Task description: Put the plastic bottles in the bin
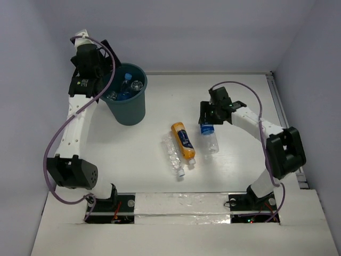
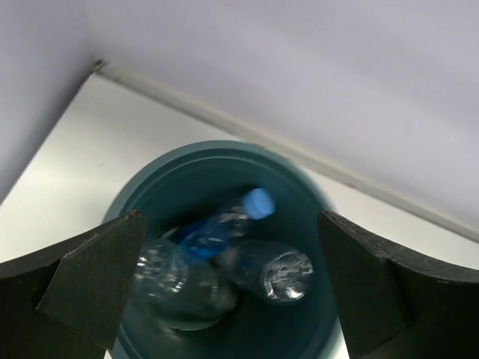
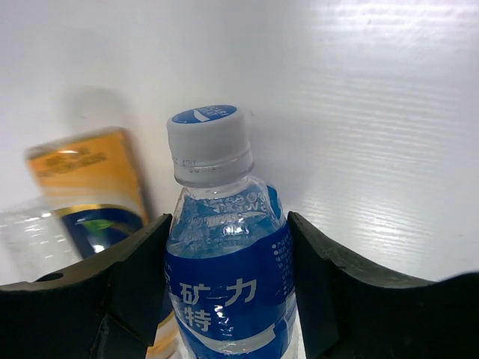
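Observation:
The dark teal bin (image 1: 129, 109) stands at the back left with several plastic bottles (image 1: 127, 85) inside. My left gripper (image 1: 108, 72) hangs open over its mouth (image 2: 202, 149), nothing between the fingers (image 2: 97, 277); a blue-labelled bottle (image 2: 217, 228) below is blurred, beside two clear ones (image 2: 277, 273). On the table lie an orange bottle (image 1: 183, 140), a clear crinkled bottle (image 1: 173, 154) and a blue-labelled bottle (image 1: 210, 140). My right gripper (image 1: 206, 121) is shut on that blue-labelled bottle (image 3: 224, 277) just below its white cap, both fingers (image 3: 329, 284) against its sides.
White walls close the table at the back and both sides. A rail (image 1: 282, 117) runs along the right edge. The orange bottle (image 3: 90, 172) and the clear one (image 3: 30, 239) lie just left of my right gripper (image 3: 228, 224).

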